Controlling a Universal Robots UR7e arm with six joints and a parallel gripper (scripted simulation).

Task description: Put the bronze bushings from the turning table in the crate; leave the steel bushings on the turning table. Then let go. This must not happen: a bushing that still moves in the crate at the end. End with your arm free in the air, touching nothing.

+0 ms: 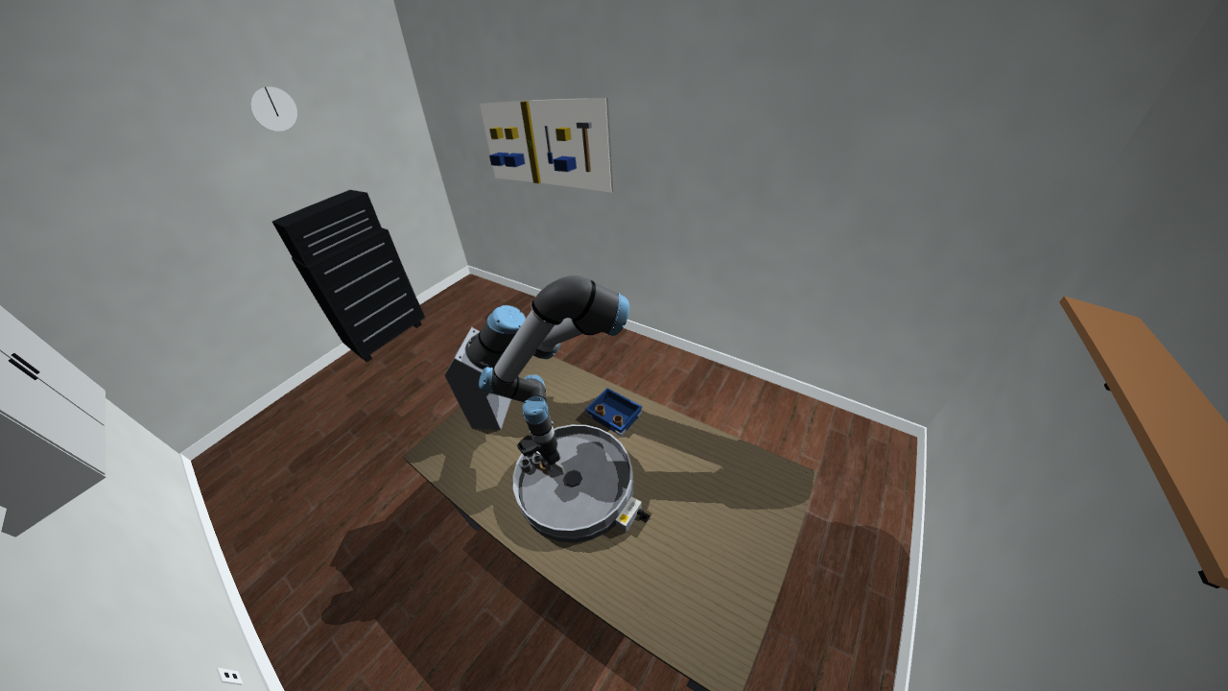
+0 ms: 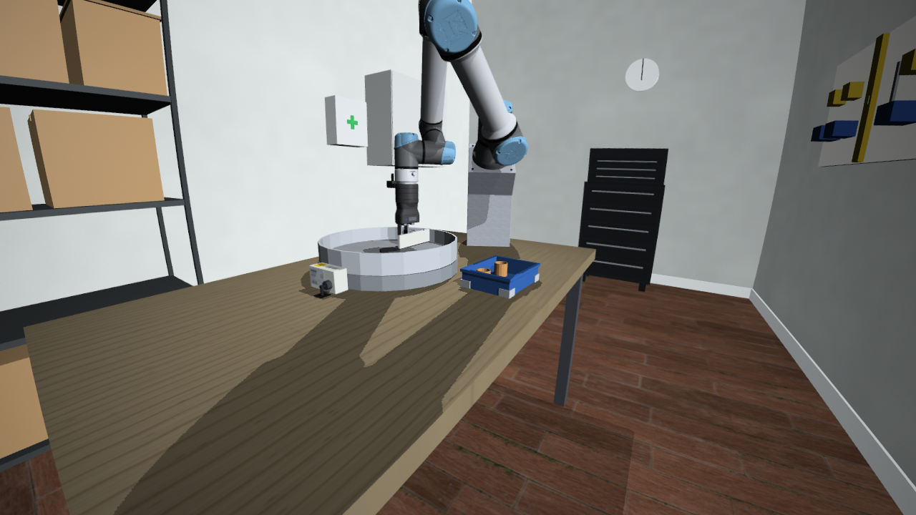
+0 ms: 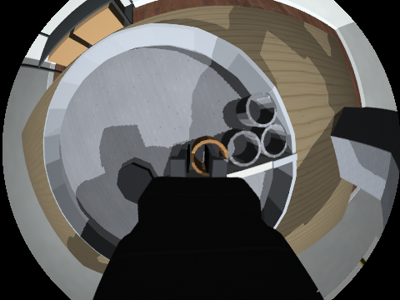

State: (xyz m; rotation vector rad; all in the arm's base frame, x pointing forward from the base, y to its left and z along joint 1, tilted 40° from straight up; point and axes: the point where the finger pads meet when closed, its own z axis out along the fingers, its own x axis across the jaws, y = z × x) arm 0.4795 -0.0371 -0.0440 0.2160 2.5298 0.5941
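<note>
The grey, round, high-rimmed turning table (image 1: 573, 526) (image 2: 387, 263) (image 3: 56, 104) carries a bronze bushing (image 3: 197, 147), a short, hollow orange-brown cylinder whose long axis runs roughly upright, its open end facing up. Its thin circular rim looks smooth, with a dark bore inside. Above it, the black two-finger gripper (image 1: 549, 464) (image 2: 403, 231) (image 3: 197, 153) points down, fingers partway apart and not clamped: one lies outside the ring in the wrist view, the other over its bore; whether either touches it, I cannot tell. Beside this bushing, near the turning table's wall, three shiny grey steel bushings (image 3: 244, 164) are clustered, two standing with open ends up and one lying on its side, next to a flat off-white bar (image 2: 413, 239) (image 3: 251, 169). Beside the turning table, a blue rectangular crate (image 1: 627, 422) (image 2: 489, 285) with pale corner pieces holds two bronze bushings (image 1: 618, 420) (image 2: 501, 269), both hollow, bores facing up.
</note>
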